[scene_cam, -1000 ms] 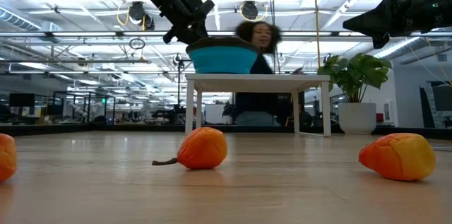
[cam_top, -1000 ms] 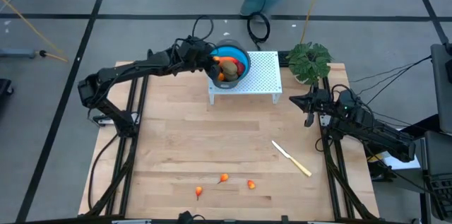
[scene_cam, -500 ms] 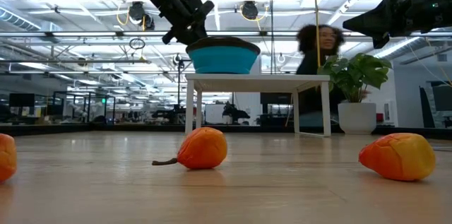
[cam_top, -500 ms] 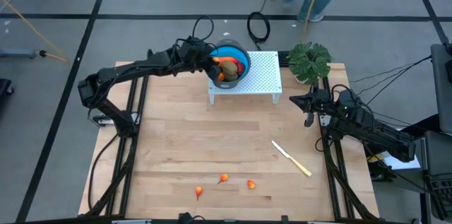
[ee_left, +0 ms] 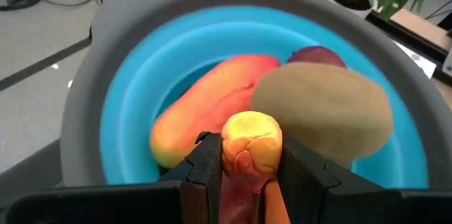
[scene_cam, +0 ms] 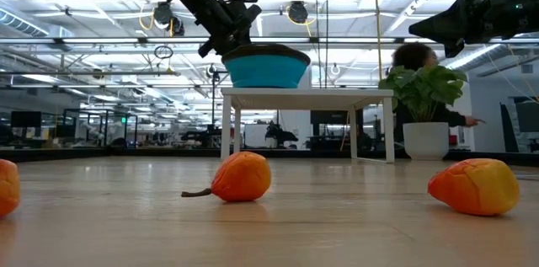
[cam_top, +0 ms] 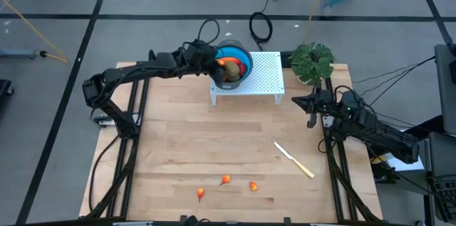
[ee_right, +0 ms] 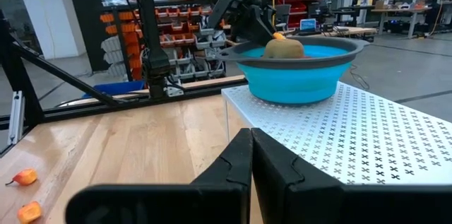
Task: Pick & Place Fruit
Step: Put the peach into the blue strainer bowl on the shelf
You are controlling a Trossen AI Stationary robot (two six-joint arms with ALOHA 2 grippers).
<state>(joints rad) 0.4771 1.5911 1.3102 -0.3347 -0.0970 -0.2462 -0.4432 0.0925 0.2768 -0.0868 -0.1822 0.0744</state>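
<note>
A blue bowl with a grey rim [cam_top: 246, 54] stands on a white perforated stand [cam_top: 265, 76] at the far edge. In the bowl lie an elongated red-yellow fruit [ee_left: 205, 104], a brown-green oval [ee_left: 325, 107] and a dark red ball [ee_left: 314, 56]. My left gripper [ee_left: 247, 162] hangs over the bowl's left rim, shut on a small orange-yellow fruit [ee_left: 251, 136]. Three tiny orange bits [cam_top: 226, 179] lie near the table's front edge. My right gripper [cam_top: 311, 109] waits shut at the right edge, holding nothing. My left gripper pinches the small orange-yellow fruit by its two sides [ee_left: 229, 155] between its two fingers [ee_left: 206, 166]. It comes slanting down from the table's left. The fruit's rounded end sticks out past the fingertips, lifted clear above the fruit in the bowl.
A pale-handled knife [cam_top: 294, 160] lies right of centre on the wooden table. A potted plant [cam_top: 311, 60] stands at the far right corner beside the stand. A person [scene_cam: 417, 69] moves in the room beyond the far edge.
The person beyond the far edge has walked toward the right. Both arms have kept still, and the small fruit stays in my left gripper.
</note>
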